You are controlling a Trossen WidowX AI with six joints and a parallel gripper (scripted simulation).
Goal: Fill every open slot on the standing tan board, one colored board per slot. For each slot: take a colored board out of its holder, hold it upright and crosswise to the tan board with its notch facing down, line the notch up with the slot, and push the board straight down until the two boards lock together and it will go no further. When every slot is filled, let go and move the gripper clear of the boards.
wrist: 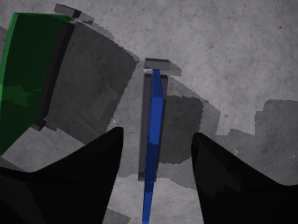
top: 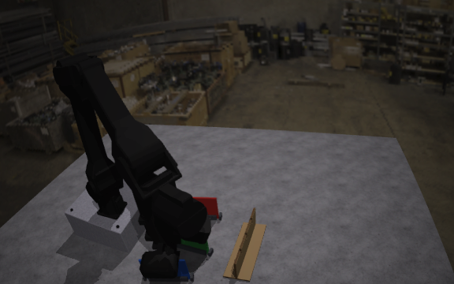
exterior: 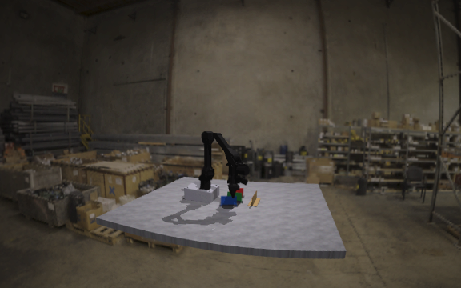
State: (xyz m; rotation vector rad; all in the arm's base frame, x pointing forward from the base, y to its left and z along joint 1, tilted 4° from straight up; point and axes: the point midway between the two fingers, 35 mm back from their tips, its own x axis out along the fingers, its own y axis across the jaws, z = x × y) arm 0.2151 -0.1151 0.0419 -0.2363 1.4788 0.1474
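The blue board (top: 184, 268) (exterior: 228, 202) (wrist: 156, 112) stands upright in its dark holder (wrist: 157, 64). My gripper (exterior: 233, 195) (wrist: 157, 137) is open, with one finger on each side of the blue board and a gap on both sides in the wrist view. In the top view the arm hides the fingertips. The green board (top: 198, 246) (wrist: 27, 62) and the red board (top: 210, 207) (exterior: 241, 191) stand in their holders. The tan board (top: 245, 242) (exterior: 254, 198) stands on its flat base with no colored board in it. Its slots are small in view.
The arm's pale base block (top: 98, 233) (exterior: 201, 194) stands left of the boards. The green board's holder (wrist: 55, 75) is close to the left finger's side in the wrist view. The tan board lies to the right of the holders in the top view.
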